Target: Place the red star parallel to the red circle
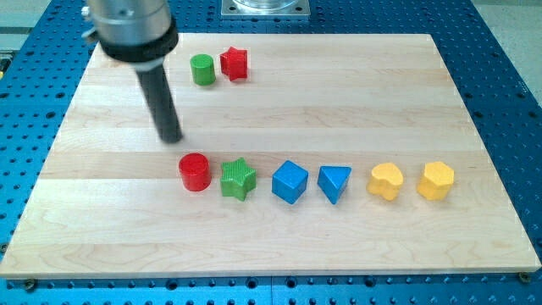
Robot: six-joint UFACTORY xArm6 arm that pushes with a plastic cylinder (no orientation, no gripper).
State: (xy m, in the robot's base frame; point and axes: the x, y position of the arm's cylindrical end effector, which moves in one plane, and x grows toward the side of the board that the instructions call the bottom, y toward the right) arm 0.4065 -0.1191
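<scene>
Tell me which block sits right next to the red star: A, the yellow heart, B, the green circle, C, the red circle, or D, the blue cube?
B: the red star sits just right of the green circle near the view's top.

My pale wooden board (356, 93) carries a green cylinder (202, 69) beside a red star (234, 63) near its top, and below them a row: red cylinder (195, 172), green star (239, 178), blue cube (290, 181), blue triangle (334, 183), yellow heart (385, 180), yellow hexagon (436, 180).

Green star (239, 178) served as landmark on the tabletop (406, 93). Toward the view's right of it sat blue cube (290, 181), blue triangle (334, 183), two yellow blocks (385, 180) (436, 180). Green cylinder (202, 69) stood toward the view's top.
</scene>
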